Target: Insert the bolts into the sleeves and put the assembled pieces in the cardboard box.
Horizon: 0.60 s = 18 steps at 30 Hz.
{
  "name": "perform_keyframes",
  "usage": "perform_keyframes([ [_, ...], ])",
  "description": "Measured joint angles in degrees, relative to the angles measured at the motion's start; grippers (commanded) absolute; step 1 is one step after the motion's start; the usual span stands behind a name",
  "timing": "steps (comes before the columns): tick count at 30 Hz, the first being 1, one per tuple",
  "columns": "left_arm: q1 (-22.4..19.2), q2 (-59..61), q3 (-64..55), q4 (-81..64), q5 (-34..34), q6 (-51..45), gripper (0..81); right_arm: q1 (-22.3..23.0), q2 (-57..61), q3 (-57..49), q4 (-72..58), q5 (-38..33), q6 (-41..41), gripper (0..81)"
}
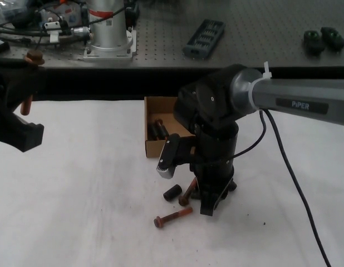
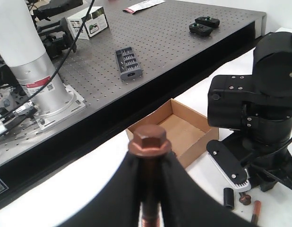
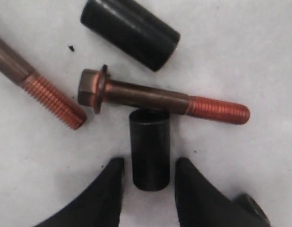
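Cardboard box and two grippers, one loaded, one open.
Well left of the box, left gripper clamped on a held bolt, upright; on the box's near side, right gripper with fingers apart flanking a black sleeve, contact hard to judge; loose bolt just beyond that sleeve's open end; second sleeve and second bolt beside it; dark pieces inside the box.

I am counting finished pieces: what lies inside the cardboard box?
The cardboard box holds what look like two dark assembled pieces. The right arm covers its right part, so more may lie hidden.
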Motion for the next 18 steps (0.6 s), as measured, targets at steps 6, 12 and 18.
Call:
perform_keyframes([
  [6,0.0,0.0,0.0,0.0,0.0,0.0,0.6,0.7,0.0,0.0,0.0,-0.8,0.8,29.6],
  [12,0.0,0.0,0.0,0.0,0.0,0.0,0.6,2.4,0.0,0.0,-0.9,-0.9,1.1,27.4],
  [18,0.0,0.0,0.0,0.0,0.0,0.0,0.6,2.9,0.0,0.0,-1.1,0.4,3.7,4.8],
])
